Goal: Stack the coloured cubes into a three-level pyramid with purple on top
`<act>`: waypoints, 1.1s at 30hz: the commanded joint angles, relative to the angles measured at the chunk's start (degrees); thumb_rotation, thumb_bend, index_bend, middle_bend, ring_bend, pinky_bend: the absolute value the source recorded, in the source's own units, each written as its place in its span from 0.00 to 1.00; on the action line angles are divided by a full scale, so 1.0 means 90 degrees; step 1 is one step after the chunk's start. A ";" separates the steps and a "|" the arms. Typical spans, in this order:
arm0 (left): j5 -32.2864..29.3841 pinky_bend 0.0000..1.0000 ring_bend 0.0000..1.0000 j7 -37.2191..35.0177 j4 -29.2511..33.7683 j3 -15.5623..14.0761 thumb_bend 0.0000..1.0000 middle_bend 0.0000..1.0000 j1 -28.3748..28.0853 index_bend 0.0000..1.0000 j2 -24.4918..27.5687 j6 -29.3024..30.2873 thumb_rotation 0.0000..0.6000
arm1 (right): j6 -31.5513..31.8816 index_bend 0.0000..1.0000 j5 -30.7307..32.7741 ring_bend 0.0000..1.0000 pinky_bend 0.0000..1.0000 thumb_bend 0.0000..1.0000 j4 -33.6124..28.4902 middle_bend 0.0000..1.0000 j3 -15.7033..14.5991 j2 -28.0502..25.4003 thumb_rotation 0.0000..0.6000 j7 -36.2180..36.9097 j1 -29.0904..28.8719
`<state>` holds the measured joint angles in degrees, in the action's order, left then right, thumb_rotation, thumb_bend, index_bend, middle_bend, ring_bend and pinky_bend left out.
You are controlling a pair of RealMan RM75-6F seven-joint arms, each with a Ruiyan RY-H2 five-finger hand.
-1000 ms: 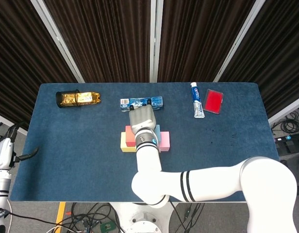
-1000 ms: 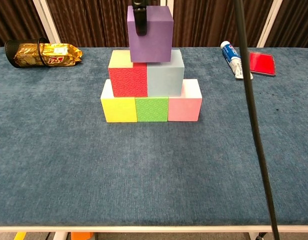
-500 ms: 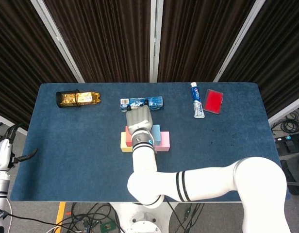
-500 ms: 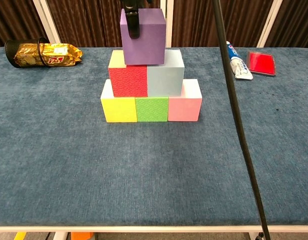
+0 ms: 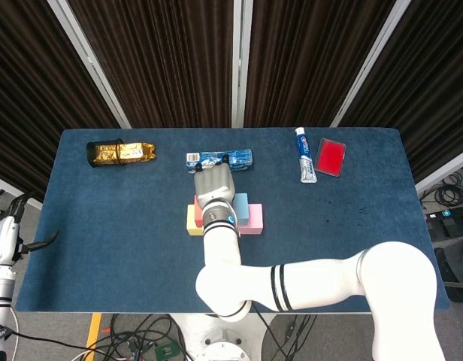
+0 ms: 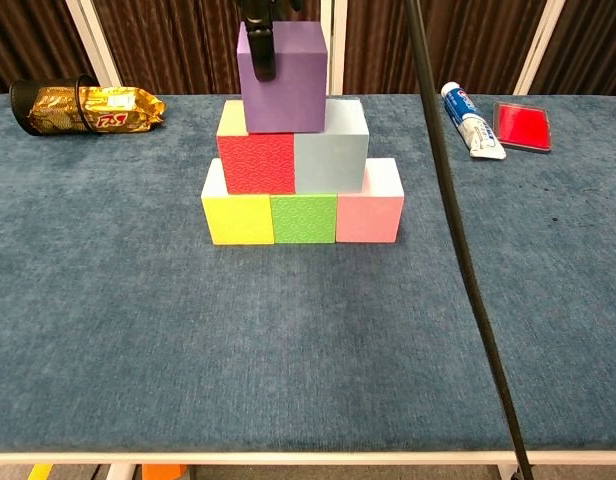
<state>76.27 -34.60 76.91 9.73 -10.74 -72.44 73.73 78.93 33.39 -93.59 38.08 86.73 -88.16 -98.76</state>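
A two-level stack stands mid-table: yellow cube (image 6: 238, 220), green cube (image 6: 303, 219) and pink cube (image 6: 369, 218) below, red cube (image 6: 256, 162) and light blue cube (image 6: 330, 160) above. My right hand (image 5: 216, 189) holds the purple cube (image 6: 283, 75) from above, with a dark finger (image 6: 260, 45) down its front face. The purple cube's underside is level with the tops of the red and light blue cubes, a little left of their seam. Whether it touches them I cannot tell. My left hand (image 5: 6, 244) hangs off the table's left edge, its fingers unclear.
A gold snack packet in a black mesh holder (image 6: 88, 105) lies at the back left. A toothpaste tube (image 6: 473, 120) and a flat red box (image 6: 525, 125) lie at the back right. A blue packet (image 5: 220, 158) lies behind the stack. A thin dark cable (image 6: 458, 250) crosses the chest view.
The purple cube has shifted left and come down slightly over the second level, still held by my right hand. The dark cable has swung left in the chest view.
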 commanded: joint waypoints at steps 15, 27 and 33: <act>-0.0008 0.09 0.00 -0.0041 -0.0031 -0.0005 0.22 0.09 0.0000 0.10 -0.0023 -0.0038 1.00 | 0.0149 0.00 -0.0145 0.01 0.00 0.10 0.0016 0.21 0.0241 0.0126 1.00 -0.0132 0.0134; 0.0011 0.09 0.00 -0.0062 0.0007 -0.0004 0.22 0.09 -0.0002 0.09 0.0008 -0.0047 1.00 | 0.0165 0.00 -0.0161 0.00 0.00 0.09 -0.0393 0.13 0.0671 -0.0163 1.00 -0.0035 0.0350; 0.0020 0.09 0.00 -0.0022 0.0094 0.0006 0.22 0.09 -0.0033 0.10 0.0067 -0.0080 1.00 | 0.0379 0.00 0.0010 0.00 0.00 0.06 -0.1563 0.12 0.1311 -0.1170 1.00 0.0120 0.0836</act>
<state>76.45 -34.90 77.67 9.78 -10.98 -71.90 73.07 81.31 32.44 -103.24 46.99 80.44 -87.92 -93.72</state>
